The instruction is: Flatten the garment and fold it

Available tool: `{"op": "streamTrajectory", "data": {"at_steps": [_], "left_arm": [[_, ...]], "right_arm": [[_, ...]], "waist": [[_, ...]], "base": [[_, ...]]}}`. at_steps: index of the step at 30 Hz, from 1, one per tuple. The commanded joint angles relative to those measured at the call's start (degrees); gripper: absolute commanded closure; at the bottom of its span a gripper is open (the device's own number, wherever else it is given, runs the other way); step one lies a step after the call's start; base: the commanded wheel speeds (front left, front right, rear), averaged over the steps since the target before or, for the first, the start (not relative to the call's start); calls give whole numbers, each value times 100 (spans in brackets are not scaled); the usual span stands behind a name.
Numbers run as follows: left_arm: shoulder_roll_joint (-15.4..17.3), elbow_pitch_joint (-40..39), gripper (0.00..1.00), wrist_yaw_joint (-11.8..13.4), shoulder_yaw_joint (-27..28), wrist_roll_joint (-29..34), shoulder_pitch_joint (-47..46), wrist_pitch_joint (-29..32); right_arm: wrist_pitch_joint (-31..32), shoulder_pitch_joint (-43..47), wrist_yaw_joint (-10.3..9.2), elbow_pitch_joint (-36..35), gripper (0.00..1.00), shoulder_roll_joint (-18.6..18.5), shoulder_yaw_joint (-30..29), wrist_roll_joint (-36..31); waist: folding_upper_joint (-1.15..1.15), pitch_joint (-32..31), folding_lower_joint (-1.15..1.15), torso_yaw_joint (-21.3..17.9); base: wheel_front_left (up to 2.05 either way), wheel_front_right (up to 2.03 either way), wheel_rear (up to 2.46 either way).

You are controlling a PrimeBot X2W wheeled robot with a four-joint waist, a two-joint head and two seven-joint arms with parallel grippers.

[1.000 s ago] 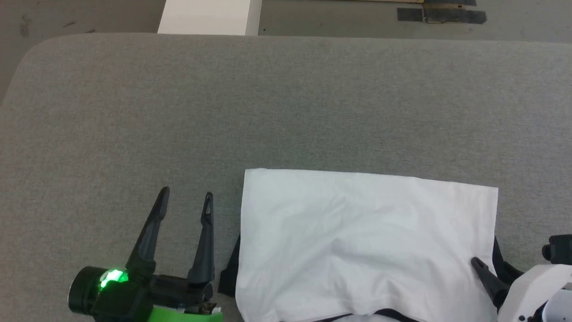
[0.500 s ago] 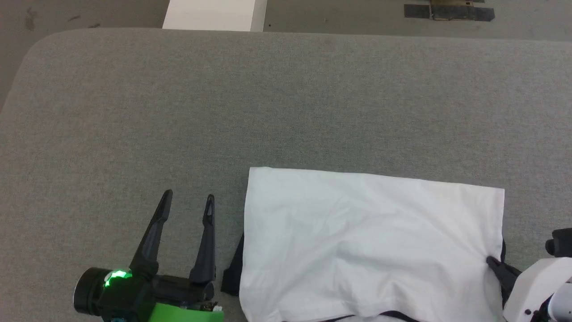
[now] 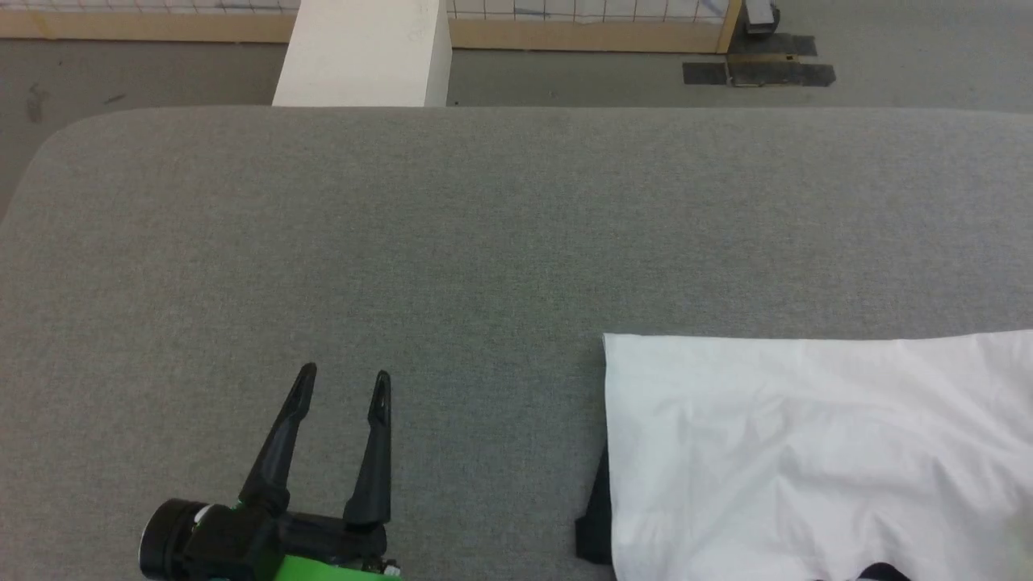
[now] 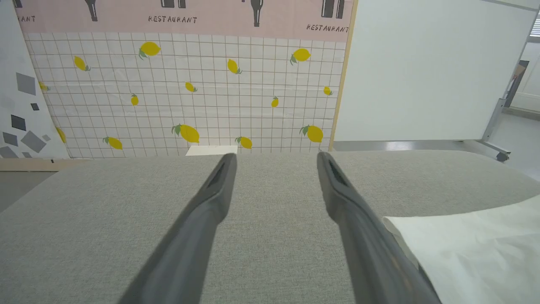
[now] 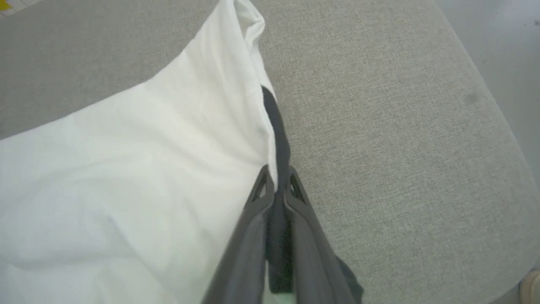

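Cloth is pinched on the right side: the right gripper (image 5: 277, 175) has its two dark fingers pressed together on the side edge of the garment (image 3: 807, 452), just where the white body meets a black sleeve (image 5: 276, 122) tucked underneath. That grip is the nearer one by far. The left gripper (image 3: 344, 374) hangs over bare grey table (image 3: 484, 226) with its fingers spread wide and nothing between them. The garment lies off to its right, with a strip of open table between its fingertips and the cloth's near side edge. The piece is a white rectangle whose long axis runs left to right across the table, parallel to the robot's front, so to my eye any coming pull or fold turns on that right-hand edge, with the left arm needing to travel sideways to join in. As for looks, it is flat but not smooth, with soft creases across the middle (the chest print isn't visible from here). A sliver of black pokes out at the lower left corner, and the far right corner lifts a little.
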Motion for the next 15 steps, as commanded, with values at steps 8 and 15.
{"op": "streamTrajectory", "data": {"at_steps": [8, 15], "left_arm": [[-77, 112, 0, -90, -27, -137, 94, -21], [-133, 191, 0, -147, -25, -204, 133, -22]], "right_arm": [[727, 221, -10, -1091, 100, 275, 1210, 546], [1135, 124, -10, -1611, 100, 400, 2579, 635]], "waist": [[0, -186, 0, -108], [0, -290, 0, -48]], "base": [[0, 0, 0], [0, 0, 0]]}}
